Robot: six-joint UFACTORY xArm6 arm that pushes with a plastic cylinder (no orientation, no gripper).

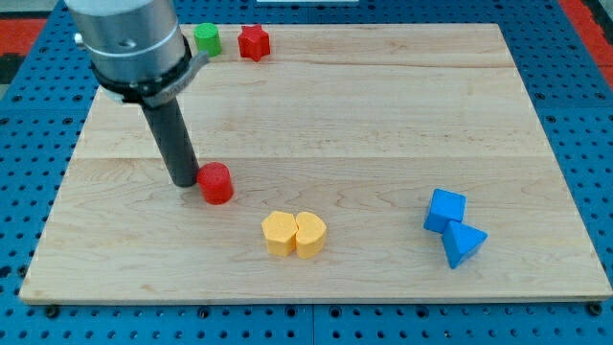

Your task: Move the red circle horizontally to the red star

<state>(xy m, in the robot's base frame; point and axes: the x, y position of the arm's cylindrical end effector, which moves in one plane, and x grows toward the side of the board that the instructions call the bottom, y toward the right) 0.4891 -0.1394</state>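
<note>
push step: contact made.
my tip (185, 181) touches red circle (216, 183) on its left; no fingers exist. next: push rightward under red star (253, 42).

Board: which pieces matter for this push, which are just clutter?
Job:
red circle, touching my tip on its right
red star, at the view's top

Clutter:
green circle
two yellow blocks
blue cube
blue triangle
</note>
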